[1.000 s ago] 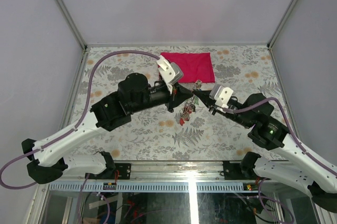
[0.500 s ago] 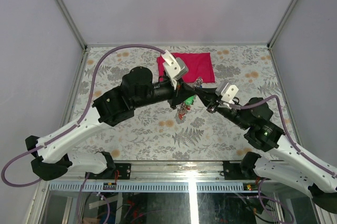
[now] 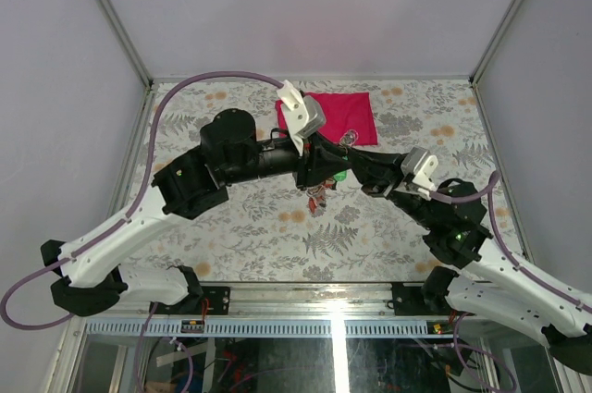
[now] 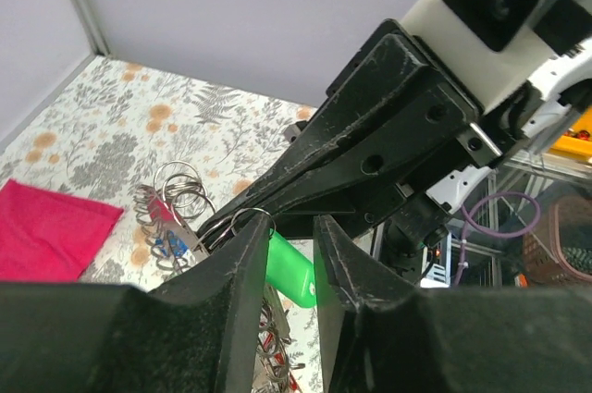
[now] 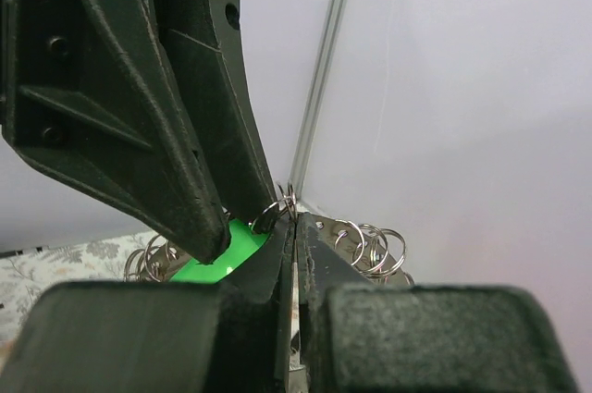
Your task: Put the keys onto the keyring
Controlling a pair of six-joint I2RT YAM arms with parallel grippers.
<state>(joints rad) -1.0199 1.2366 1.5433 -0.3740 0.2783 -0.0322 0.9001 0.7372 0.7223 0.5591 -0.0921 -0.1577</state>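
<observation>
Both grippers meet above the middle of the table. My right gripper (image 5: pixel 293 222) (image 3: pixel 351 164) is shut on a thin grey metal edge, the keyring (image 5: pixel 294 275), seen edge-on. Several small split rings (image 5: pixel 370 243) hang beside it. A key with a green tag (image 4: pixel 291 268) (image 5: pixel 220 259) (image 3: pixel 338 174) dangles from a small ring at the right fingertips. My left gripper (image 4: pixel 290 227) (image 3: pixel 321 167) stands slightly open, with the green tag showing in the gap between its fingers. More keys (image 3: pixel 322 194) with red and blue tags (image 4: pixel 169 231) hang in a bunch below.
A red folded cloth (image 3: pixel 339 116) (image 4: pixel 46 236) lies on the floral table (image 3: pixel 231 227) just behind the grippers. Grey walls and metal frame posts (image 3: pixel 120 32) close in the back and sides.
My left gripper's jaws have parted from shut. The right arm has risen a little and turned its gripper. The green tag now shows between the two.
</observation>
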